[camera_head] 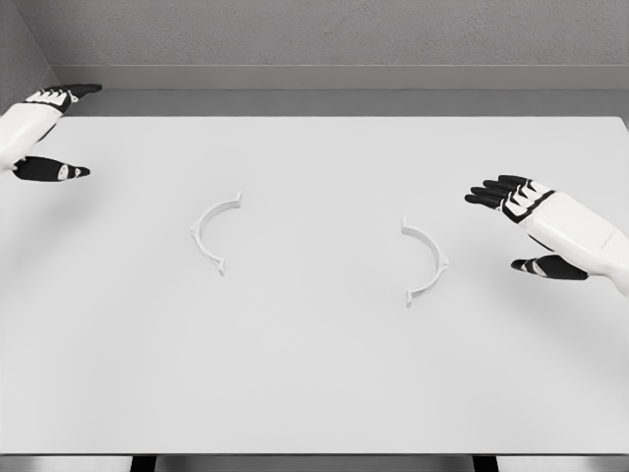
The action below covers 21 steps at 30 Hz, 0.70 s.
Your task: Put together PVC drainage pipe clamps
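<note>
Two thin white plastic half-ring clamp pieces lay apart at mid-frame on the white bench [314, 393], the left half-ring [211, 232] and the right half-ring [428, 261], open sides facing each other. Neither was held, so assembly looked unstarted; reaching came next. The right hand [526, 226] hovered just right of its piece, fingers spread and empty; the left hand [44, 133] hung upper left, fingers likewise open.

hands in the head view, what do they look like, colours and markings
Both the left hand and the right hand have smooth white shells over the forearm and back of the hand, ending in black fingers. Small white patches sit along the black fingers near the knuckles and on the thumbs. No cables, sleeves or printed labels are visible.
</note>
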### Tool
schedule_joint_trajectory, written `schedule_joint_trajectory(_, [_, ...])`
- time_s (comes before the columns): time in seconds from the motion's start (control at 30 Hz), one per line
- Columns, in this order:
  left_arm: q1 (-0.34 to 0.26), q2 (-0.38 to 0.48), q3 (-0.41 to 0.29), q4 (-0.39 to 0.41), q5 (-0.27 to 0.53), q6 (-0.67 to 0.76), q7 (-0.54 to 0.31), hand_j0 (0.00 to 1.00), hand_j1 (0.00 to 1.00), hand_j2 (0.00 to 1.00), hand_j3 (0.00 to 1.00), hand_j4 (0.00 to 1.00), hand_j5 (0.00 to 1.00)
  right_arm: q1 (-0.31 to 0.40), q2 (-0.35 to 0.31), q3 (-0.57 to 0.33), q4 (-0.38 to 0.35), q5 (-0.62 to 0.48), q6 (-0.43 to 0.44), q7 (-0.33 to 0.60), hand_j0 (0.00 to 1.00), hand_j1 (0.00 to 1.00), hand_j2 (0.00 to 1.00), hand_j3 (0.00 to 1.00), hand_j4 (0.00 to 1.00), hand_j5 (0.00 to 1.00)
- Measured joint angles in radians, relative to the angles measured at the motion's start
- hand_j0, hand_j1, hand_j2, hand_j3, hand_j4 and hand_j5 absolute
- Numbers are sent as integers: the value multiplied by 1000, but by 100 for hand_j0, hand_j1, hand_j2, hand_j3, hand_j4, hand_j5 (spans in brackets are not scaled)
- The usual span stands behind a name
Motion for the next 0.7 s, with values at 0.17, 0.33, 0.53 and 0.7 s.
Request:
schedule_joint_trajectory(0.17, [6,2,-6,-1,-2,0,-1,100,100,100,100,100,100,-5,1,1,3,4,0,0,100,100,100,100,100,100])
schedule_joint_trajectory(0.33, [-6,-34,-57,2,-9,0,-2,100,100,100,100,100,100,-167,61,73,66,148,1,-2,100,100,100,100,100,100])
schedule_joint_trajectory(0.53, [-6,-64,-106,-5,-16,0,-2,100,100,100,100,100,100,-244,97,213,179,266,40,-1,100,100,100,100,100,100])
schedule_joint_trajectory(0.7, [-4,-72,-138,-9,-17,0,-2,100,100,100,100,100,100,-241,102,271,201,304,54,0,100,100,100,100,100,100])
